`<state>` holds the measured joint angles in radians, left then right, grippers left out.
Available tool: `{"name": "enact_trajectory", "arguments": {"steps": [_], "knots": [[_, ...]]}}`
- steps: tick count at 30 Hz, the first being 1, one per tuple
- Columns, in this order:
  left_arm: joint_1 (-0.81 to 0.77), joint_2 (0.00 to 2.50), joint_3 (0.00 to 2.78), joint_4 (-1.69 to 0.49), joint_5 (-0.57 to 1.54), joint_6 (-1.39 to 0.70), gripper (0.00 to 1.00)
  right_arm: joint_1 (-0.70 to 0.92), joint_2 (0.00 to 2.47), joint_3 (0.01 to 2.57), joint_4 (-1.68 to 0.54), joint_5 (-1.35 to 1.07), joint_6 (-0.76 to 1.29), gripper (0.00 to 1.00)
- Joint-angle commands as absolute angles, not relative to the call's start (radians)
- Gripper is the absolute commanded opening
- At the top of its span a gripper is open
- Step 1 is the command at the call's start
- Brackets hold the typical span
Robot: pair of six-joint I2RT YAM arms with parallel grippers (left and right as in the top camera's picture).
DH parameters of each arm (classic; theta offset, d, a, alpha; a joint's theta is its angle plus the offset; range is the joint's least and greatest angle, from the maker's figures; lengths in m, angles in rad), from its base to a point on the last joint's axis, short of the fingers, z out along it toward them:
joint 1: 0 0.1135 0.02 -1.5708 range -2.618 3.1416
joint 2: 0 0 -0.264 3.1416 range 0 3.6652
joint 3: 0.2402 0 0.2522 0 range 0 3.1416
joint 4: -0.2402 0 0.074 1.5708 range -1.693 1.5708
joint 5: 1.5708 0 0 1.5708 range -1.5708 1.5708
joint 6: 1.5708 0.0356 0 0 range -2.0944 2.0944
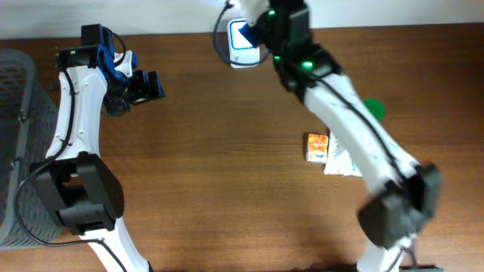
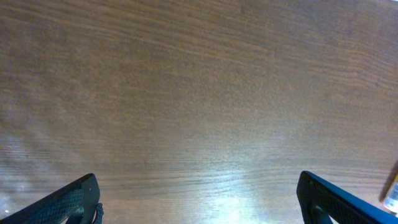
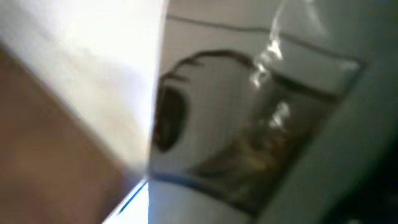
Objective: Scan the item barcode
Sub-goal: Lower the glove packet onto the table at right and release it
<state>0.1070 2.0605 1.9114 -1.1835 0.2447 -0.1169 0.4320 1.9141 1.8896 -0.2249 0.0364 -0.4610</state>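
Right gripper [image 1: 257,32] is hovering closed at barcode scanner [image 1: 240,41], fingertips hidden, wrist view too blurred; left gripper [image 2: 199,200] is hanging spread apart.

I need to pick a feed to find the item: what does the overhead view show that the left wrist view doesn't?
Only overhead: the right arm reaching to a white-and-blue device, likely the scanner, at the far edge; an orange-and-white box with a white packet beside it; a green object; a wire basket. Only left wrist: a close-up of bare wood between its fingers, plus an unidentifiable sliver at the right border. Both: the wooden table and the open, empty left tool.
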Motion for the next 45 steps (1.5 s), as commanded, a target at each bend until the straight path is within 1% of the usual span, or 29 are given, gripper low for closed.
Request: {"name": "enact_trajectory", "arguments": {"steps": [1, 2, 4, 8, 12, 14, 20, 22, 26, 29, 30, 32, 33, 35, 36, 38, 39, 45], "knots": [[0.108, 2.047, 1.922, -1.184, 0.242, -0.111, 0.99, 0.435, 1.775, 1.893, -0.488, 0.080, -0.081, 0.04], [0.108, 2.047, 1.922, -1.184, 0.242, -0.111, 0.99, 0.432, 1.758, 1.893, -0.546, 0.088, -0.031, 0.04], [0.108, 2.047, 1.922, -1.184, 0.242, -0.111, 0.99, 0.414, 1.711, 1.893, -0.765, 0.086, 0.130, 0.04], [0.108, 2.047, 1.922, -1.184, 0.242, -0.111, 0.99, 0.364, 1.708, 1.888, -1.053, 0.078, 0.323, 0.04], [0.108, 2.047, 1.922, -1.184, 0.242, -0.111, 0.99, 0.309, 1.726, 1.852, -1.225, 0.058, 0.385, 0.04], [0.108, 2.047, 1.922, -1.184, 0.242, -0.111, 0.99, 0.276, 1.737, 1.814, -1.251, 0.025, 0.387, 0.04], [0.108, 2.047, 1.922, -1.184, 0.242, -0.111, 0.99, 0.178, 1.747, 1.635, -1.241, 0.030, 0.338, 0.04], [0.108, 2.047, 1.922, -1.184, 0.242, -0.111, 0.99, 0.138, 1.748, 1.557, -1.216, 0.027, 0.287, 0.04], [0.108, 2.047, 1.922, -1.184, 0.242, -0.111, 0.99, 0.083, 1.748, 1.426, -1.146, -0.019, 0.114, 0.04], [0.108, 2.047, 1.922, -1.184, 0.242, -0.111, 0.99, 0.045, 1.748, 1.346, -1.068, -0.016, 0.097, 0.04], [0.108, 2.047, 1.922, -1.184, 0.242, -0.111, 0.99, 0.035, 1.748, 1.332, -1.052, -0.016, 0.097, 0.06], [0.108, 2.047, 1.922, -1.184, 0.242, -0.111, 0.99, 0.015, 1.748, 1.311, -1.037, -0.020, 0.097, 0.27], [0.108, 2.047, 1.922, -1.184, 0.242, -0.111, 0.99, 0.009, 1.748, 1.311, -1.039, -0.023, 0.097, 0.40], [0.108, 2.047, 1.922, -1.184, 0.242, -0.111, 0.99, 0.004, 1.747, 1.311, -1.037, -0.023, 0.097, 0.59], [0.108, 2.047, 1.922, -1.184, 0.242, -0.111, 0.99, 0.004, 1.747, 1.315, -1.035, -0.023, 0.097, 0.67], [0.108, 2.047, 1.922, -1.184, 0.242, -0.111, 0.99, 0.004, 1.745, 1.350, -1.053, -0.023, 0.097, 0.74], [0.108, 2.047, 1.922, -1.184, 0.242, -0.111, 0.99, 0.004, 1.745, 1.373, -1.068, -0.022, 0.097, 0.75], [0.108, 2.047, 1.922, -1.184, 0.242, -0.111, 0.99, 0.005, 1.713, 1.631, -1.245, -0.023, 0.097, 0.76]]}}
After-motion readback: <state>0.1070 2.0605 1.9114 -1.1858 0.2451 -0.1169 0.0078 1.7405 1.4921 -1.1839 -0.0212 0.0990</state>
